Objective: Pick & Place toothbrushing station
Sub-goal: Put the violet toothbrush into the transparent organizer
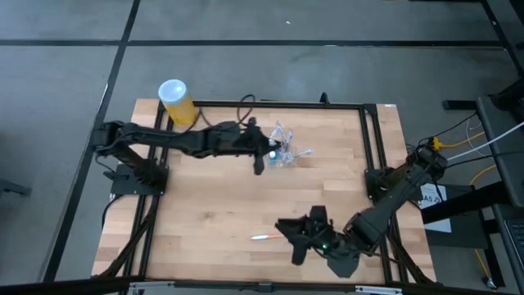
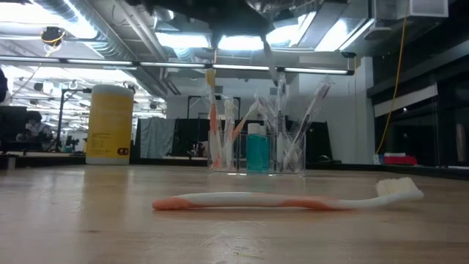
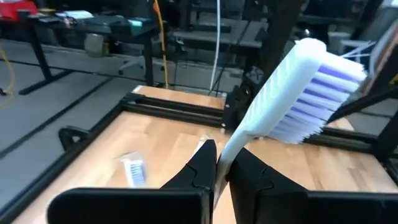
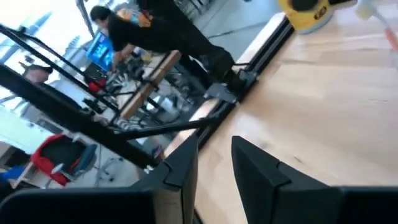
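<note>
Toothbrushing station (image 2: 256, 150), a clear plastic holder of joined cup-like compartments, nearly lost against the pale wood table (image 1: 213, 205), standing upright directly under the left gripper (image 1: 260, 156). Inside: several thin brushes bristles-up, one with an orange handle, plus a teal-filled bottle (image 2: 257, 152); exact compartment hard to tell. Left gripper's dark fingers (image 3: 202, 171) clamped on the neck of a white toothbrush (image 3: 292, 84) with lilac bristles, handle hidden below. Right gripper (image 1: 303, 238) near the front edge, fingers (image 4: 180, 165) parted, empty; just beside it, flat on the wood, a white-and-orange toothbrush (image 2: 289, 199). Beyond the left gripper, a yellow cylinder with white lid (image 1: 176, 102).
</note>
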`<state>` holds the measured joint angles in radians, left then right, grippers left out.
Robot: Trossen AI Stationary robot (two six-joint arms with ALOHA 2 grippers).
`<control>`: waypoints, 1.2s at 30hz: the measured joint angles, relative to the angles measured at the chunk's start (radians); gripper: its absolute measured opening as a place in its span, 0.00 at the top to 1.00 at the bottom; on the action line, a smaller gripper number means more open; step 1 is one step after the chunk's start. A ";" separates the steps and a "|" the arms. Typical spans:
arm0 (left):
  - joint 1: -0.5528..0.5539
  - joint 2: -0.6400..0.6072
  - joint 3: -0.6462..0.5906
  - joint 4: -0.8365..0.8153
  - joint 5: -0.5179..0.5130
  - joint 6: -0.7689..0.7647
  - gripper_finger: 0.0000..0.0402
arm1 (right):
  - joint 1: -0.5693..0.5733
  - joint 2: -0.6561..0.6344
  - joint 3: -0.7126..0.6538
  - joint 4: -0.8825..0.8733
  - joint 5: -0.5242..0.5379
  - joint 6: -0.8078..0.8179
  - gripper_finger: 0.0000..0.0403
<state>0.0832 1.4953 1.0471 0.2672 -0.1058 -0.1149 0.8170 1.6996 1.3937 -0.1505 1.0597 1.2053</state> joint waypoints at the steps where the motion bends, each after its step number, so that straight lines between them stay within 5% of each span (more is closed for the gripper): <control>1: 0.012 0.025 0.018 -0.002 0.018 0.007 0.96 | 0.010 -0.005 0.000 0.000 0.018 0.001 0.75; 12: 0.069 0.260 0.152 -0.064 0.097 0.107 0.96 | 0.078 -0.050 0.001 0.000 0.106 -0.012 0.75; 36: 0.144 0.370 0.152 -0.026 0.110 0.043 0.83 | 0.116 -0.051 0.001 0.009 0.163 0.009 0.75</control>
<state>0.2269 1.8652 1.1988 0.2416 0.0040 -0.0722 0.9333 1.6489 1.3945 -0.1417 1.2232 1.2147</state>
